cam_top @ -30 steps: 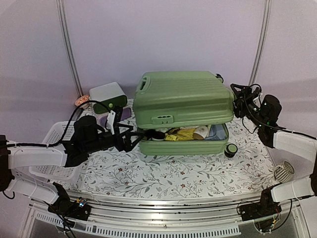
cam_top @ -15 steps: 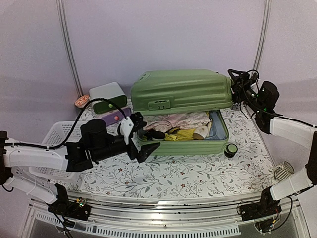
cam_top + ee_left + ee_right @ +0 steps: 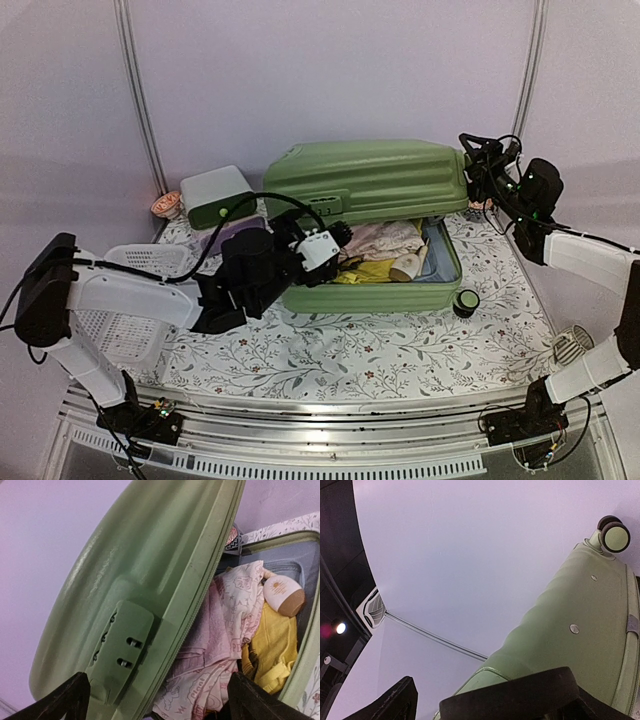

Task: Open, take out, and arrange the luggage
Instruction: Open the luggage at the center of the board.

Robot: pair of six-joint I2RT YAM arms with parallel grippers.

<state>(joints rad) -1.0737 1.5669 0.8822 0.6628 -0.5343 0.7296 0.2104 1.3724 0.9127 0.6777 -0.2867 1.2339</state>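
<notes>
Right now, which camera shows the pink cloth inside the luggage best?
Left wrist: the pink cloth is close up, its print legible. Top external shows it small, below the raised lid. Right wrist shows only the luggage outer shell.

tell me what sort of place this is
Probably a robot lab booth, not a home: plain pale wall panels between metal poles, a floral-cloth tabletop with an aluminium rail at its near edge, and the luggage half open on it.
</notes>
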